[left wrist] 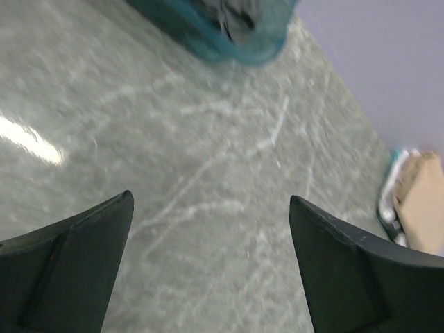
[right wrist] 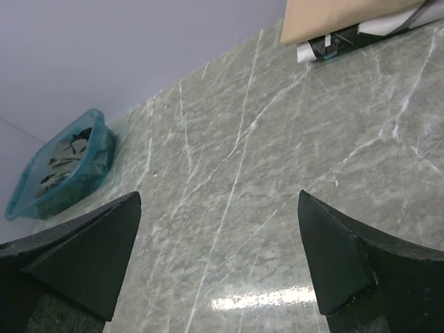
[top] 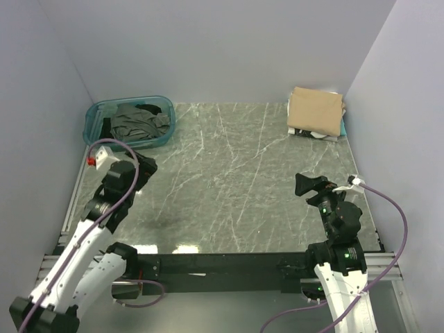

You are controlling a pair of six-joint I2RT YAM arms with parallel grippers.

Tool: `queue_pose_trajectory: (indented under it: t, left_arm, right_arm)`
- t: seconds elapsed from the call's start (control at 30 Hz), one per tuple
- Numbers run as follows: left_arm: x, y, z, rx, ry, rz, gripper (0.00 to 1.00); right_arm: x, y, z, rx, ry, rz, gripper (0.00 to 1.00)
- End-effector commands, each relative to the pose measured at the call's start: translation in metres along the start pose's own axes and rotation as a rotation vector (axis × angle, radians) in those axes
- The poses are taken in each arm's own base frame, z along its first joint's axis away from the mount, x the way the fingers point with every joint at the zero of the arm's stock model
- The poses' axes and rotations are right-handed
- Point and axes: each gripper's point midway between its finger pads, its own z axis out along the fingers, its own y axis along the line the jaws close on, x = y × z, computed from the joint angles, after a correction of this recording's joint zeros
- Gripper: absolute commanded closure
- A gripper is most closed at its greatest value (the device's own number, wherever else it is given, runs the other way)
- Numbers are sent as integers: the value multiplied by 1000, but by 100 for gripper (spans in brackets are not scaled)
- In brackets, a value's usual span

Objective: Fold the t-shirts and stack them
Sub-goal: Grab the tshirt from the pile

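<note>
1. Left tool (top: 144, 168): jaws spread fully, nothing held. The left wrist view shows only bare tabletop (top: 229, 180) under them. It hangs over the near-left area, near the tub (top: 171, 123) but short of it.
2. Right tool (top: 310, 184): equally wide and empty, over the near-right area and well apart from any cloth.
3. Unfolded stock: a crumpled charcoal-grey t-shirt (top: 139, 121) lies uppermost in the teal tub at the far-left corner. Black cloth (top: 107, 129) sits along its left side (probably a 2nd shirt; I cannot separate the 2 from here).
4. Finished stock: a folded tan t-shirt (top: 316, 107) tops the stack at the far-right corner. A white edge (top: 313, 134) and a teal edge (top: 343, 126) show beneath it.
5. Judgement: task partly done. The next step is most likely lifting 1 shirt out of the tub onto the open middle of the tabletop.
6. Risks from here:
   - A deep pinch into the heap could bring up both garments, since they lie tangled.
   - A finger catching the tub wall, or cloth snagging on the rim, could drag or tip the light tub.
   - A grip on 1 loose fold could leave the shirt bunched when laid down, so the fold comes out uneven.
   - Placing a new shirt off-centre could nudge the tan top layer, which sits close to the tabletop's edge.
</note>
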Motion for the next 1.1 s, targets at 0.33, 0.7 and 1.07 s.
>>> queue_pose_trajectory:
  t: [0.33, 0.7, 1.07]
  left_arm:
    - [-133, -52, 75, -290, -259, 207, 1]
    - [-143, -42, 179, -278, -130, 263, 1]
    - [-114, -4, 279, -373, 58, 295, 1]
  right_arm:
    - [20, 7, 12, -43, 99, -16, 0]
    - [24, 4, 14, -33, 112, -21, 0]
    - [26, 4, 14, -40, 119, -24, 0]
